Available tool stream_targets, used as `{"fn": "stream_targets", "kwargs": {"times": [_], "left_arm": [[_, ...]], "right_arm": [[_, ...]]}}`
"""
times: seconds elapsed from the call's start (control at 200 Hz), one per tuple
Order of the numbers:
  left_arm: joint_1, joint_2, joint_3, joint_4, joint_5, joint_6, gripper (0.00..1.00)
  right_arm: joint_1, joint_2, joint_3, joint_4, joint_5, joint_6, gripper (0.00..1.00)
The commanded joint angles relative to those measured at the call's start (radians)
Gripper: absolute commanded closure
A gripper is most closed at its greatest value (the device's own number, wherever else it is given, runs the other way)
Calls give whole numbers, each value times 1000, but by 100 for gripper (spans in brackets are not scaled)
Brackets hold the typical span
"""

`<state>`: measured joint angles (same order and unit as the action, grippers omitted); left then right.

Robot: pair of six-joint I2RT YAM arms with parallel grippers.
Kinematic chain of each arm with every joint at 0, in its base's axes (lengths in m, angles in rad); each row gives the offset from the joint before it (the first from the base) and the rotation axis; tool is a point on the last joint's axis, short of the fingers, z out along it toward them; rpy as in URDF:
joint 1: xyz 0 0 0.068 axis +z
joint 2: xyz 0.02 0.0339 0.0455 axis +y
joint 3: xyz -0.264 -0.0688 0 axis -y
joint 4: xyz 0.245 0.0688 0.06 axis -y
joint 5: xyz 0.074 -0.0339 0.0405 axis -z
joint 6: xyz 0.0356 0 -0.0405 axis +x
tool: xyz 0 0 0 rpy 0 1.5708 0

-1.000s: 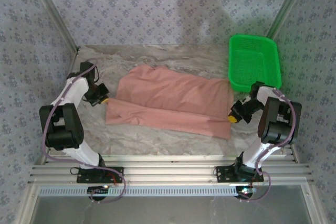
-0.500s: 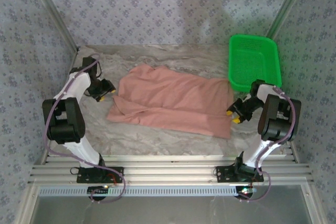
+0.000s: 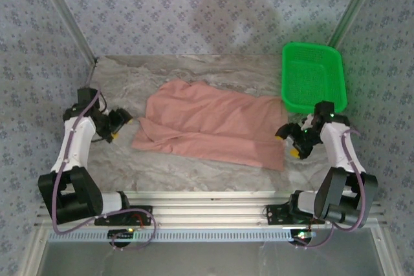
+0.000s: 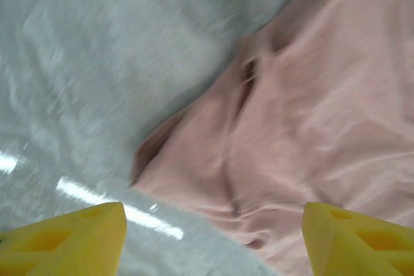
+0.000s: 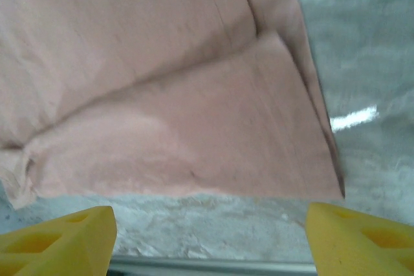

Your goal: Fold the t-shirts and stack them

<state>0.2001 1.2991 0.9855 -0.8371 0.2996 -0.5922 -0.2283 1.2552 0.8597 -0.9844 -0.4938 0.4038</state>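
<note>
Lying on the table: 1 salmon-pink t-shirt is spread flat across the middle of the marbled grey table, its long side running left to right.
T-shirt layers: a long crease runs along its length, with a narrower strip of cloth on the near side of it; the far left part bulges in a rounded hump.
T-shirt corners: the near left corner comes to a point facing the left arm; the near right corner is square and lies flat.
Left gripper: well above bare table, left of the t-shirt and apart from it, jaws spread wide with nothing between them.
Left wrist view: the 2 yellow fingertips sit at the bottom corners; ahead of them the t-shirt's pointed corner and a few soft wrinkles lie on the grey surface.
Right gripper: just beside the t-shirt's near right corner, jaws spread wide and gripping nothing.
Right wrist view: 2 yellow fingertips frame the square corner; a strip of bare table separates them from the hem, and 1 layer of cloth lies over another with a diagonal edge.
Basket: green plastic, at the far right of the table, with its near left corner right at the t-shirt's far right corner; whether they touch, I cannot tell.
Arms: both reach inward from the table's 2 sides, white links with black joints.
</note>
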Motion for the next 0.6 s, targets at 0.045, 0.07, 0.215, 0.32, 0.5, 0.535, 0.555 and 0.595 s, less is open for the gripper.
{"fn": "stream_targets", "kwargs": {"times": [0.045, 0.07, 0.215, 0.32, 0.5, 0.535, 0.555, 0.595], "left_arm": [[24, 7, -113, 32, 56, -39, 31], [27, 14, -124, 41, 60, -41, 33], [26, 55, -176, 115, 81, -57, 41], [25, 88, -199, 153, 111, -79, 47], [11, 153, -188, 221, 116, -82, 60], [8, 166, -189, 230, 115, -81, 62], [7, 173, -187, 235, 115, -81, 64], [3, 187, -182, 242, 112, -77, 67]], "right_arm": [[22, -40, -87, -32, -9, 34, 20], [23, -43, -100, -27, -7, 40, 20], [61, -19, -119, 3, 26, 72, 20], [77, 31, -131, 22, 30, 84, 21], [111, 74, -171, 96, 53, 147, 23], [114, 82, -180, 111, 58, 160, 23], [117, 88, -185, 122, 58, 166, 24], [120, 99, -192, 142, 62, 179, 25]]}}
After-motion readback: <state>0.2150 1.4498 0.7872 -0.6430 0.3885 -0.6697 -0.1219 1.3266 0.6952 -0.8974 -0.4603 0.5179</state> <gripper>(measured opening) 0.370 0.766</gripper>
